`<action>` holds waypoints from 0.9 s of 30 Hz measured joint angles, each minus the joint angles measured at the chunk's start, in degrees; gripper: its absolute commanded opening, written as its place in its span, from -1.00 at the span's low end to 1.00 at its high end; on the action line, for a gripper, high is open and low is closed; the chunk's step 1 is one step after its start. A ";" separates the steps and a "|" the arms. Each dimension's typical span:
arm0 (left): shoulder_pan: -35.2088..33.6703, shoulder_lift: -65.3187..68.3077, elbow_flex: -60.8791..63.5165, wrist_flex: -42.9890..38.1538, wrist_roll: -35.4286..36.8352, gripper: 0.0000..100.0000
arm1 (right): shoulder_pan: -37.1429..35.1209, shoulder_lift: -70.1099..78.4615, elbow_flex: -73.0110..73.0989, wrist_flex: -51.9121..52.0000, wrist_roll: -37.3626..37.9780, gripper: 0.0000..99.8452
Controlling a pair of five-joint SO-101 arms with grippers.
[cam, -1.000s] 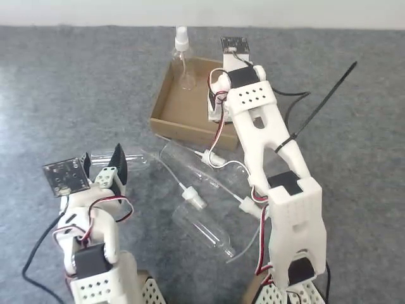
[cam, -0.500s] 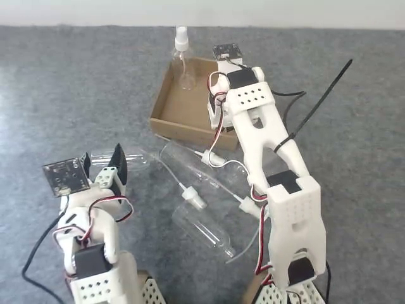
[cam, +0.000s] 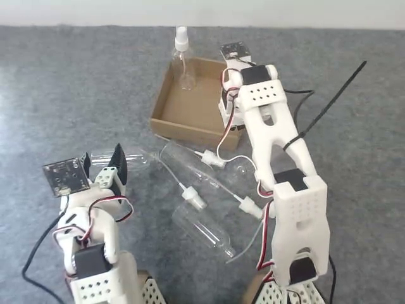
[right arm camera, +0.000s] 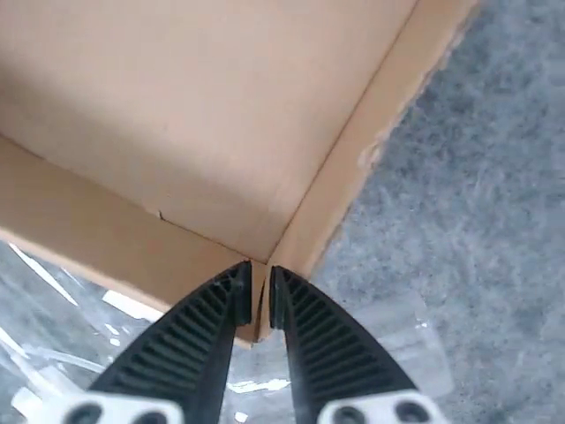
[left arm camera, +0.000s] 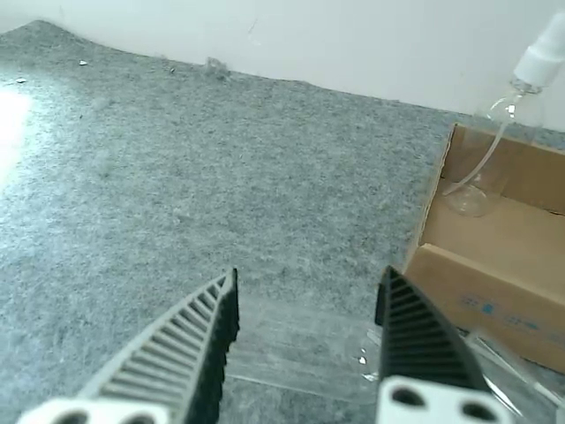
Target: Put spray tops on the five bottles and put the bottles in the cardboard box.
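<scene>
Right fingers [right arm camera: 207,327] shifted rightward; grey carpet [cam: 76,88], white wall [cam: 95,11] behind.

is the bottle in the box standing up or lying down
Upright: the bottle stands in the cardboard box at its far corner, its spray top pointing up.

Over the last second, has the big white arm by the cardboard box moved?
Yes. The right arm has shifted slightly to the right in the high view, farther from the bottle standing in the cardboard box.
</scene>
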 measured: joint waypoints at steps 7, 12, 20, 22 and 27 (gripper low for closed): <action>0.00 0.00 0.00 0.00 0.00 -0.52 | 2.73 0.00 0.00 0.00 2.81 -0.97; 0.00 0.00 0.00 0.00 0.00 -0.52 | 3.52 0.00 0.00 0.00 4.04 -0.97; 0.00 0.00 0.00 0.00 0.00 -0.52 | 3.43 -0.44 0.00 0.88 4.31 -0.97; 0.00 0.00 0.00 0.00 0.00 -0.52 | 3.34 -1.85 0.00 3.34 4.48 -0.97; 0.00 0.00 0.00 0.00 0.00 -0.52 | 1.93 -7.12 0.00 6.77 4.48 -0.97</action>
